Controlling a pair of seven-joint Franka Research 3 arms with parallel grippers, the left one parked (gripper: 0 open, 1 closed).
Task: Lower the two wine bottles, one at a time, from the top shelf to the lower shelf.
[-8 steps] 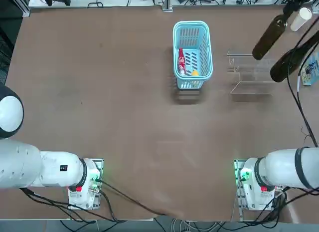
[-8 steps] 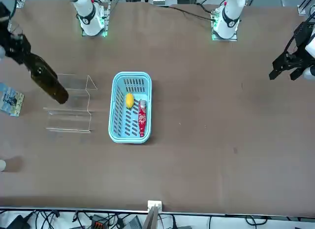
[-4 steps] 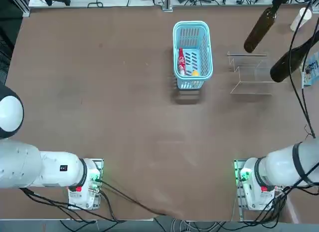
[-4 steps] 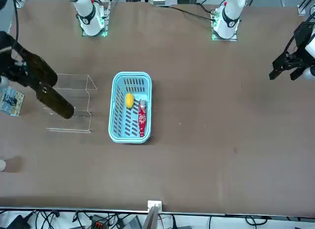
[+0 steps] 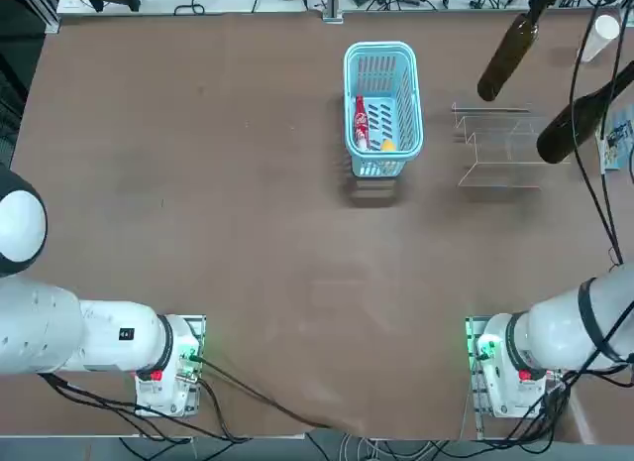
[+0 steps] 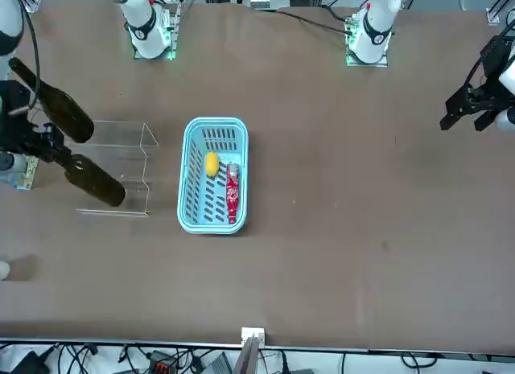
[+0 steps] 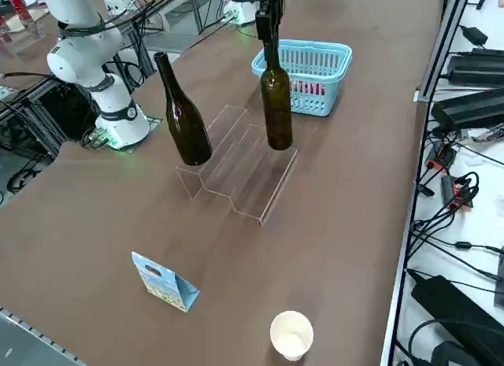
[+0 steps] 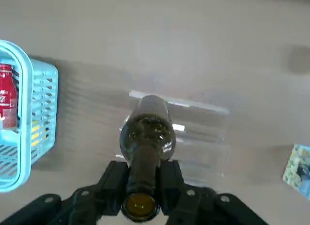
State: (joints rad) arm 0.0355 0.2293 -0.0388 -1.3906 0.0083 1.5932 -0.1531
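Right side view shows the right gripper (image 7: 268, 37) with its fingers clamped on the neck of one wine bottle (image 7: 276, 106), now carried out over the acrylic stand (image 7: 236, 165) from its left, base just above the tiers. The other wine bottle (image 7: 183, 122) stands at the stand's near end; lowering comes next.

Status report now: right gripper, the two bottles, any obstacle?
Right gripper shut on held bottle by the neck, over the stand's lower shelf. Other bottle on top shelf. Nothing in the way.
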